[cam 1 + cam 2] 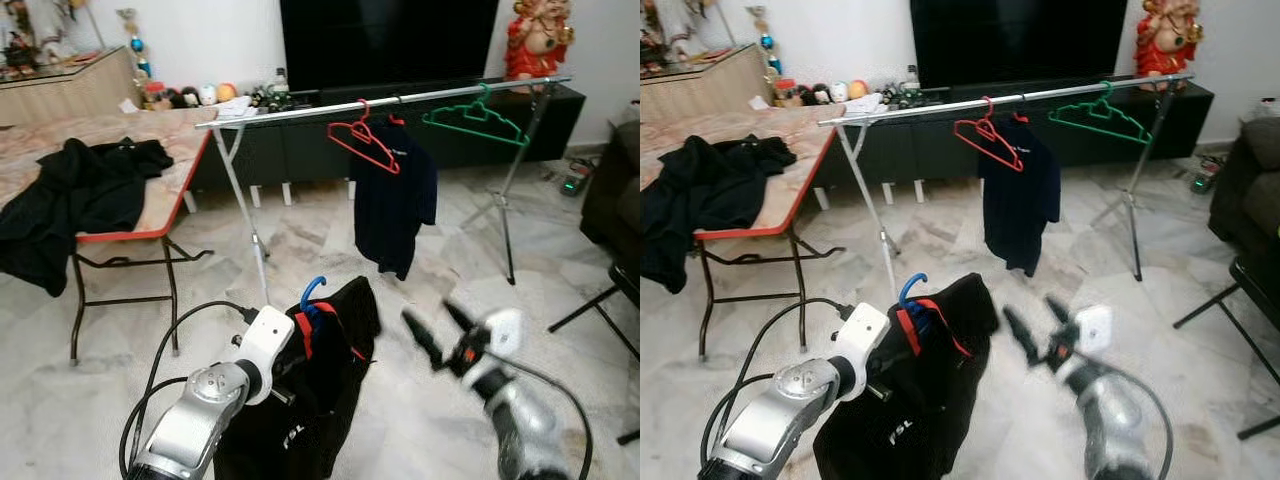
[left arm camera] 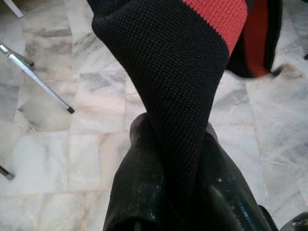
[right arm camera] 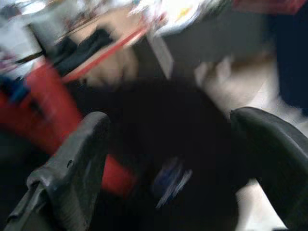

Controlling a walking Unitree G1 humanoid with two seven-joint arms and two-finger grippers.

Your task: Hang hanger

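Note:
A black garment with red trim (image 1: 322,385) hangs on a blue hanger (image 1: 313,290) low in front of me. My left gripper (image 2: 175,132) is shut on the garment's black and red knit edge, which lies between the fingers (image 2: 139,183). My right gripper (image 1: 428,312) is open and blurred, just right of the garment and apart from it; in the right wrist view the garment lies beyond its open fingers (image 3: 72,163). Beyond stands a silver clothes rail (image 1: 420,95) carrying a red hanger (image 1: 362,140), a navy shirt (image 1: 392,200) and a green hanger (image 1: 475,118).
A folding table (image 1: 150,215) at the left holds black clothes (image 1: 80,190). The rail's stand legs (image 1: 245,210) rise just behind the garment. A dark TV cabinet (image 1: 300,150) lines the back wall. A dark sofa (image 1: 615,190) and black chair legs (image 1: 595,305) are at the right.

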